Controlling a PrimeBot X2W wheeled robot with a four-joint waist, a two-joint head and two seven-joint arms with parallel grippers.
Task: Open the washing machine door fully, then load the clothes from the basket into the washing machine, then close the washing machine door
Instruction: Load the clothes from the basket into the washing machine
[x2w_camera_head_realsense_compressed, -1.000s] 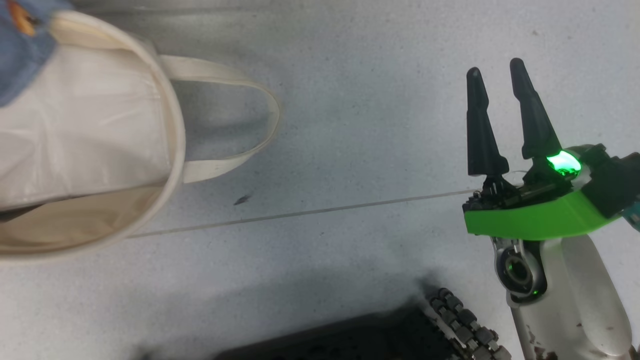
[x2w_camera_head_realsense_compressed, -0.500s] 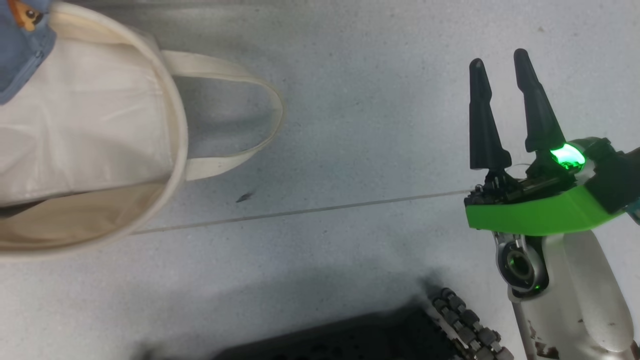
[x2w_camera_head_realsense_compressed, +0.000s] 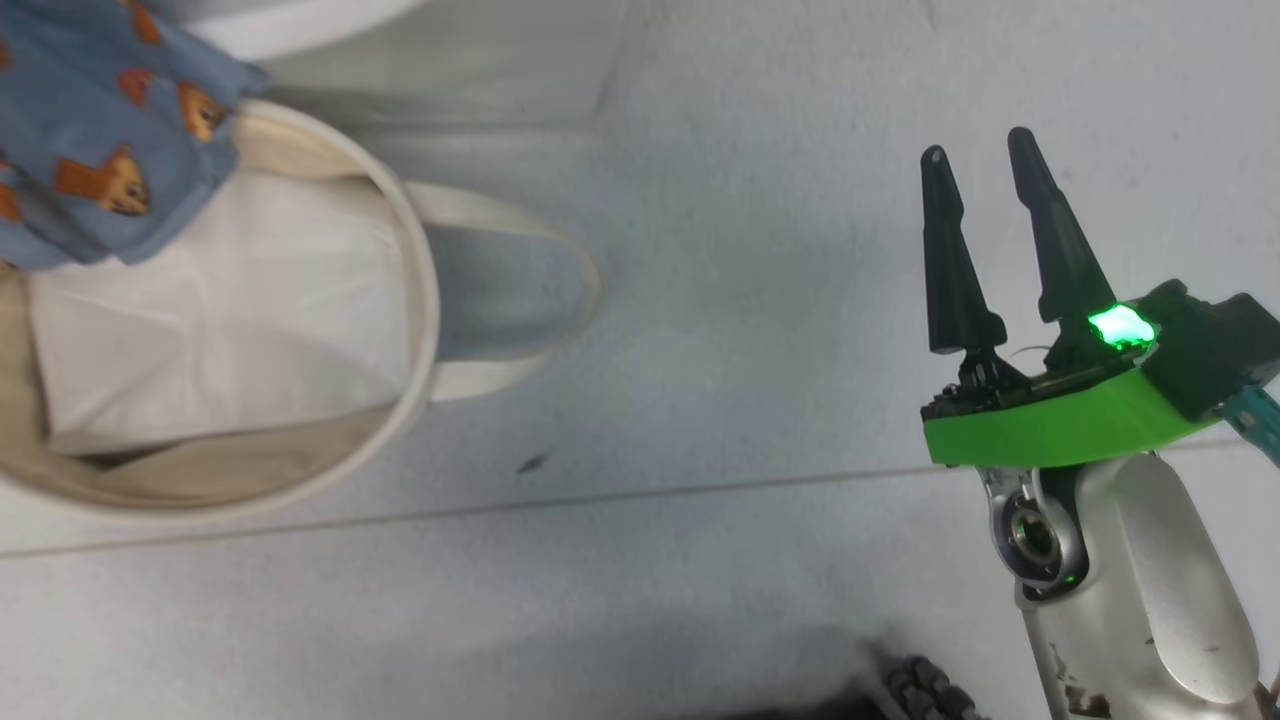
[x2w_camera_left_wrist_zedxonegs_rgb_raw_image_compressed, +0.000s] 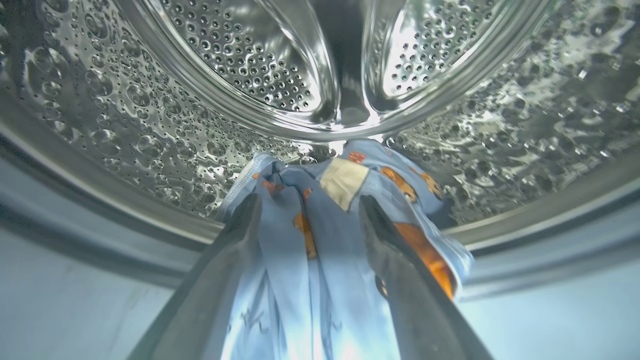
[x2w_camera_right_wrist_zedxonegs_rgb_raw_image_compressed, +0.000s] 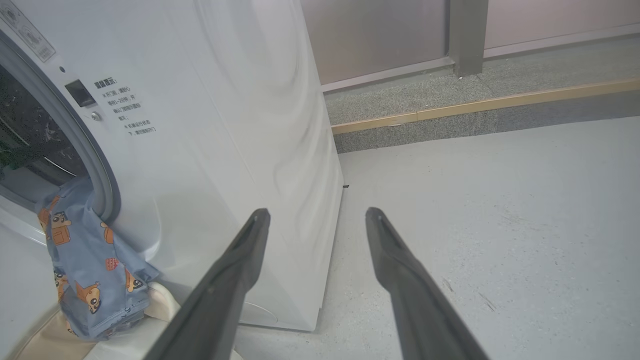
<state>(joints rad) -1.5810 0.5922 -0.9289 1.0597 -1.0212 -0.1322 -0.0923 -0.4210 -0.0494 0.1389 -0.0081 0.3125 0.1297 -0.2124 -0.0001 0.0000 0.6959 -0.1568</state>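
Over the washing machine (x2w_camera_right_wrist_zedxonegs_rgb_raw_image_compressed: 225, 125) rim, blue cartoon-printed clothes (x2w_camera_right_wrist_zedxonegs_rgb_raw_image_compressed: 85, 250) dangle.

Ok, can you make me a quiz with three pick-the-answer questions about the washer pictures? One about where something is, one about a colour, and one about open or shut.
1. Where is the blue garment?
A) hanging out of the washing machine opening, over the basket
B) folded on a shelf
C) on top of the washing machine

2. What colour is the cover behind the fingers of the right gripper?
A) red
B) green
C) yellow

3. How are the right gripper's fingers?
A) shut on cloth
B) shut, empty
C) open, holding nothing

Answers:
1 A: the right wrist view shows it draped over the opening's rim.
2 B: it is bright green in the head view.
3 C: bare floor shows between the spread fingers.
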